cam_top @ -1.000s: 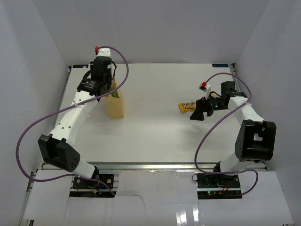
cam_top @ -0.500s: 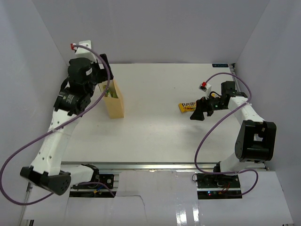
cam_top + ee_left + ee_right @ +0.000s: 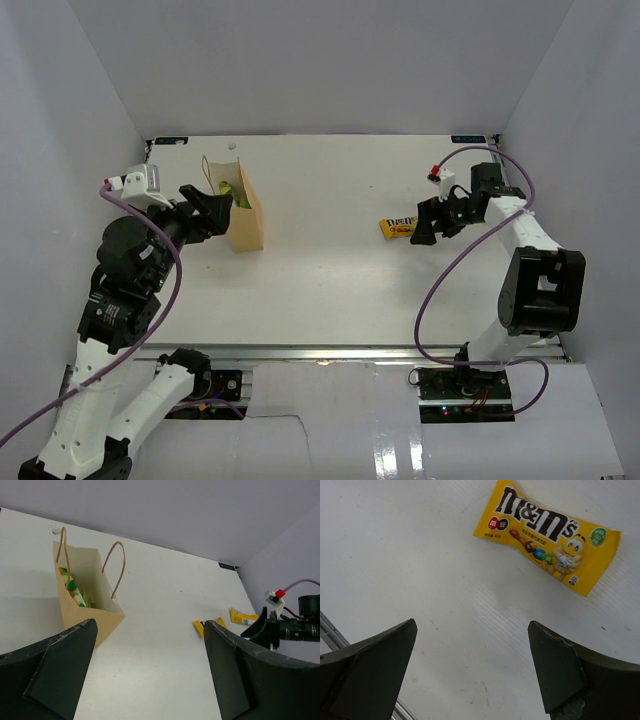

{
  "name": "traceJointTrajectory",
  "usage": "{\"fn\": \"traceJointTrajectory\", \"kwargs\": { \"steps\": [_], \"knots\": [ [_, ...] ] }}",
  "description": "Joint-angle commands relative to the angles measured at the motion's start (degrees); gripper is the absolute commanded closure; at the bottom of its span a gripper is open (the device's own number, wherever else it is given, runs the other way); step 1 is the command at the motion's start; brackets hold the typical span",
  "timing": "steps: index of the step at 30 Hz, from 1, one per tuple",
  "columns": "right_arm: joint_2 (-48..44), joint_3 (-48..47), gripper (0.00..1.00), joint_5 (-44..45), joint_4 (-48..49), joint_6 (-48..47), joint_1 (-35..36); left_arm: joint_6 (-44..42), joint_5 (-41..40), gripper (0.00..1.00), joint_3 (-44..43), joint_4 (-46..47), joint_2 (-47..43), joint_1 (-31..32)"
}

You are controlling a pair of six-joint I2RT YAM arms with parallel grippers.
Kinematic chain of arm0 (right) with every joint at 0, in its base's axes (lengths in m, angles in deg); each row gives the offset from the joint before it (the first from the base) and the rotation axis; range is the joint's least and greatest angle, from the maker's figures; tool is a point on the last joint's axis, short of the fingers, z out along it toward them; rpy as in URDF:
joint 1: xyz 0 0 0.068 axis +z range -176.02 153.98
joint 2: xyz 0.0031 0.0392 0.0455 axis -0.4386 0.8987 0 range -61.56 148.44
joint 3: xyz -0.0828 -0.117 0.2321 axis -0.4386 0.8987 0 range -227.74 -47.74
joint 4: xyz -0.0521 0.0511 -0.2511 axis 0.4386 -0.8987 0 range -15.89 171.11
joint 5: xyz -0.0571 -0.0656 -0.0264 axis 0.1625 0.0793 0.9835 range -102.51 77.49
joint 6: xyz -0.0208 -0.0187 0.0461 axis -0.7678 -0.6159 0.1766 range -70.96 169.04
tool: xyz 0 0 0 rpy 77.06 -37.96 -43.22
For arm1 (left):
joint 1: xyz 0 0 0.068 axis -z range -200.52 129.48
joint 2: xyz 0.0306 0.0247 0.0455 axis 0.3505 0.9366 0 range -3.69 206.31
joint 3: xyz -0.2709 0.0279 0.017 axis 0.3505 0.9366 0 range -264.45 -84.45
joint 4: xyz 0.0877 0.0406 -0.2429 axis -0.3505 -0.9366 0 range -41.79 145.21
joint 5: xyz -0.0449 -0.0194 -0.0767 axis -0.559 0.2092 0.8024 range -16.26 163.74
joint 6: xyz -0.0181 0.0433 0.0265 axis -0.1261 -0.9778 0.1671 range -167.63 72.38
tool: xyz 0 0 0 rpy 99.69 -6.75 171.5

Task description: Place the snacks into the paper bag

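Near the desk's (image 3: 330,285) left edge, the left gripper (image 3: 208,208) hangs just beside the paper bag (image 3: 246,222), its jaws spread wide with nothing between them. The overhead view shows it higher than the bag's mouth. Its own wrist camera shows both fingers (image 3: 55,665) framing part of the bag and the desktop. The bag stands upright toward the far left corner. From above, only a sliver of the green-and-yellow pouch (image 3: 232,190) shows in its opening. The left wrist view looks down into the bag (image 3: 87,600), with both loop handles raised, and shows the pouch (image 3: 75,592) lying against one inner wall. Toward the right edge, the yellow M&M's packet (image 3: 399,228) lies flat on the desk. Its lettering is unreadable from above, but the right wrist view gives the brown logo and cartoon candy on the packet (image 3: 547,535). The right gripper (image 3: 424,228) sits just right of the packet, jaws wide and empty, and the packet lies beyond its fingertips (image 3: 375,670).
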Motion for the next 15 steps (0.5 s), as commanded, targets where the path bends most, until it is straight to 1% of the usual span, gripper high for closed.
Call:
{"fn": "traceJointTrajectory", "kwargs": {
  "steps": [1, 3, 7, 9, 15],
  "knots": [
    [0.54, -2.85, 0.03, 4.97, 2.40, 3.45, -0.33, 3.65, 3.29, 0.02, 3.06, 0.06, -3.05, 0.14],
    [0.72, -2.67, 0.04, 6.82, 3.45, 4.86, -0.25, 5.06, 3.81, 0.02, 4.46, 0.06, -4.20, 0.14],
    [1.33, -2.15, 0.06, 14.02, 5.83, 9.00, 0.46, 6.73, 4.08, 0.02, 7.71, 0.33, -6.93, 0.14],
    [1.07, -1.45, 0.07, 15.61, 7.23, 10.23, 0.55, 6.91, 4.17, 0.02, 8.25, 0.33, -7.37, 0.14],
    [1.59, -1.71, 0.08, 13.77, 7.06, 9.80, 0.81, 7.88, 4.43, 0.02, 9.65, 0.94, -7.90, 0.14]
  ]
}}
